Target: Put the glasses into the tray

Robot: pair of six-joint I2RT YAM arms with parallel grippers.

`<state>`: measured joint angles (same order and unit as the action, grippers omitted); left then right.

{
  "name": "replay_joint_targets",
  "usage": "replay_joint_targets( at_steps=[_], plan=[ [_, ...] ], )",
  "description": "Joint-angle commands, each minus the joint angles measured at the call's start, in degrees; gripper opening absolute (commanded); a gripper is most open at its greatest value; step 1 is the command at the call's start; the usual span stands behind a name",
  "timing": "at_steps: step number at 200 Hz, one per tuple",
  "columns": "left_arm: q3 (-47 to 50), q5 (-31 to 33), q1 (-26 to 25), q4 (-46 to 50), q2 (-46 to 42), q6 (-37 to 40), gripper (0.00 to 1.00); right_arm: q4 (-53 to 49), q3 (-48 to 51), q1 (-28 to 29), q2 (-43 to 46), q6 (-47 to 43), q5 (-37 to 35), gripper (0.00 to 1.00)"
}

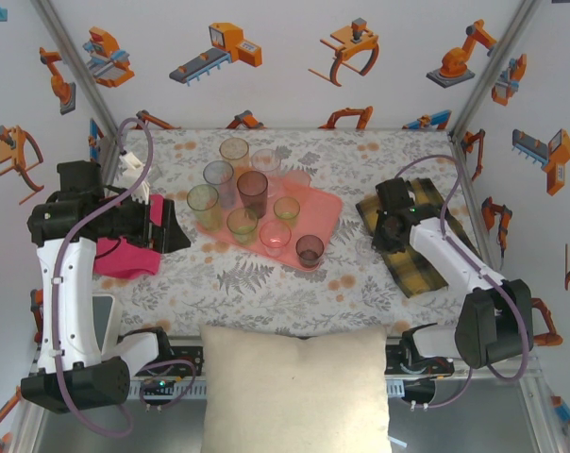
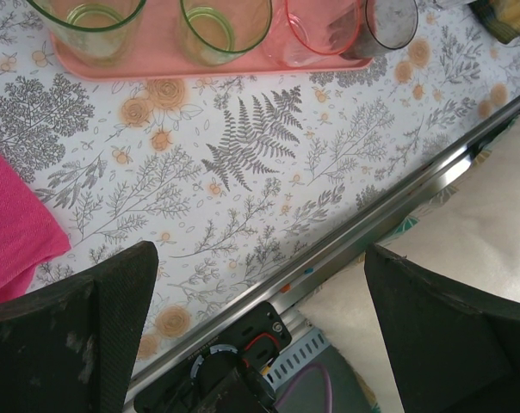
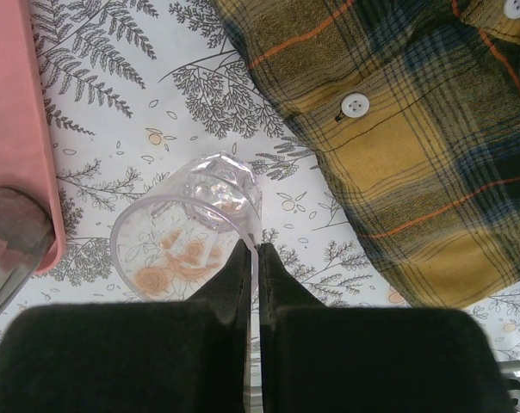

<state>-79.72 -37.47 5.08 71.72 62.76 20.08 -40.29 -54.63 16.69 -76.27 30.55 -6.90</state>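
A clear glass (image 3: 187, 234) stands on the floral table between the salmon-pink tray (image 3: 19, 129) and the plaid cloth. My right gripper (image 3: 253, 248) is shut on its rim wall, one finger inside and one outside. In the top view the right gripper (image 1: 385, 227) sits just right of the tray (image 1: 318, 209). Several tinted glasses (image 1: 252, 189) stand on the tray, including a smoky one (image 1: 310, 249) at its near corner. My left gripper (image 1: 164, 223) hangs open left of the tray, holding nothing. Its wrist view shows green glasses (image 2: 221, 26) along the tray's near rim (image 2: 157, 64), and the left gripper (image 2: 260, 254).
A yellow-black plaid cloth (image 1: 412, 241) lies under the right arm. A magenta cloth (image 1: 125, 257) lies beneath the left arm. A cream pillow (image 1: 296, 387) sits at the table's near edge between the arm bases. The metal table rail (image 2: 398, 206) runs along the front.
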Motion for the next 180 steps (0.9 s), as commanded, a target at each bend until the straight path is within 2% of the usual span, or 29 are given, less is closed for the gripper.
replay_joint_targets(
  at_steps=[1,96,180],
  plan=[
    [0.32,-0.77,0.58,0.03,-1.08,-0.43,0.97,-1.09,-2.49,-0.35,0.77,-0.82,-0.49,0.03],
    [1.01,-1.28,1.14,0.01,-2.03,-0.74,0.97,-2.16,-5.94,-0.34,0.3,-2.45,-0.4,0.03],
    [0.84,-2.64,3.3,0.0,-3.75,-1.21,0.97,-3.42,-17.24,0.08,-6.69,-4.7,2.49,0.03]
  ],
)
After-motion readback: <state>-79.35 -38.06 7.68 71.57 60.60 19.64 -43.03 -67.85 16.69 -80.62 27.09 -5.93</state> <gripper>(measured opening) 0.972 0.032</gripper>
